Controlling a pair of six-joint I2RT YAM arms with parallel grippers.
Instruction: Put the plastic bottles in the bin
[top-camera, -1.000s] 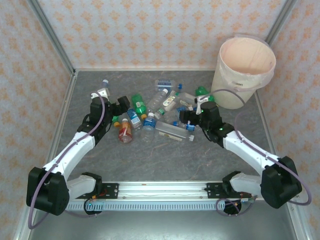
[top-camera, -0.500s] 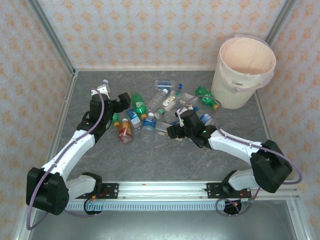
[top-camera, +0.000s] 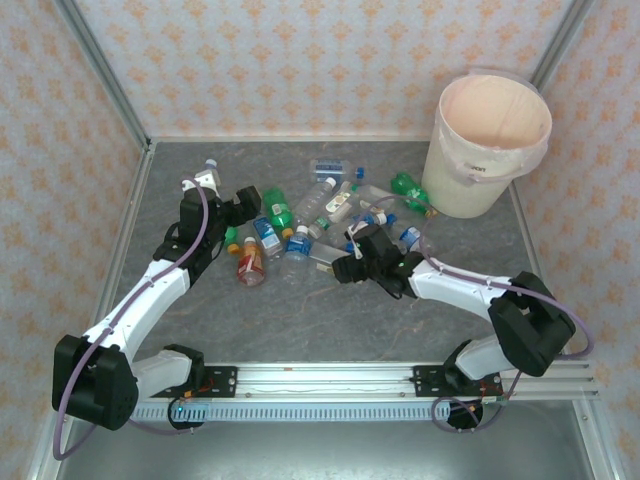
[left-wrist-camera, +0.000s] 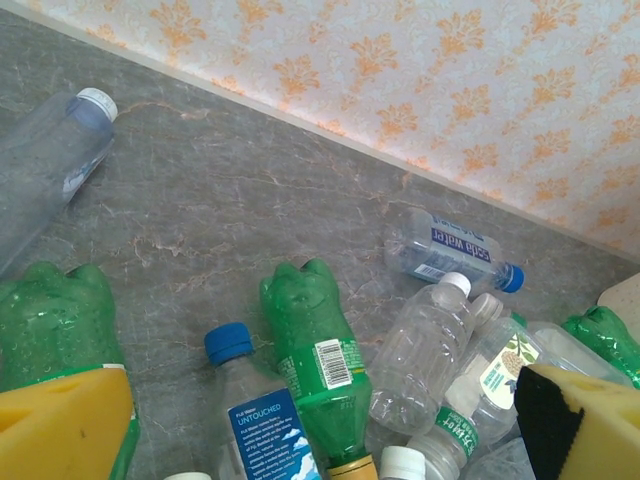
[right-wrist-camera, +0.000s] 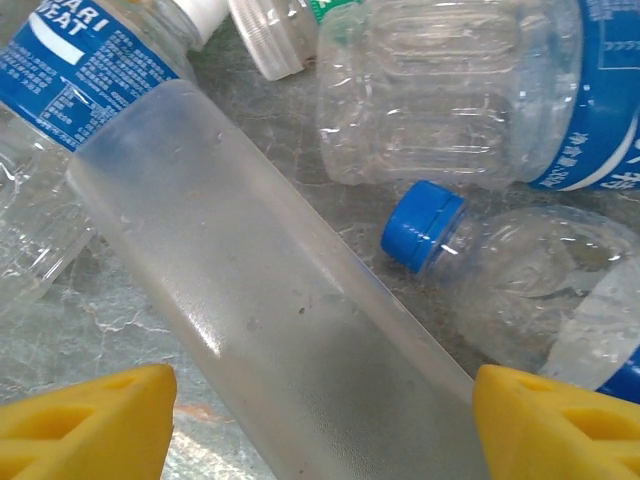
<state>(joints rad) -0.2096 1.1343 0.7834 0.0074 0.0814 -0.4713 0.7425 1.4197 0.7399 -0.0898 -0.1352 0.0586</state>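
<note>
Right hand (right-wrist-camera: 320, 420) spread wide astride frosted bottle (right-wrist-camera: 260, 290); left hand (left-wrist-camera: 320, 420) spread, empty, above green bottle (left-wrist-camera: 310, 350); bin (top-camera: 470, 190) in far-right corner.

In the left wrist view, "UNTOUCHED" can be read on the blue label of a blue-capped bottle (left-wrist-camera: 262, 425) just left of the green bottle (left-wrist-camera: 315, 370), which carries a barcode sticker (left-wrist-camera: 332, 363). "water" is printed on a clear bottle (left-wrist-camera: 445, 250) right of and beyond the green bottle. In the right wrist view, "ARI" and "EAT" are legible on a white-capped bottle (right-wrist-camera: 85, 55).

Right wrist view: frosted clear bottle (right-wrist-camera: 270, 330) cut off by the bottom edge. Left wrist view, lower left: green bottle (left-wrist-camera: 50, 320) partly hidden behind a yellow finger (left-wrist-camera: 60, 425).
</note>
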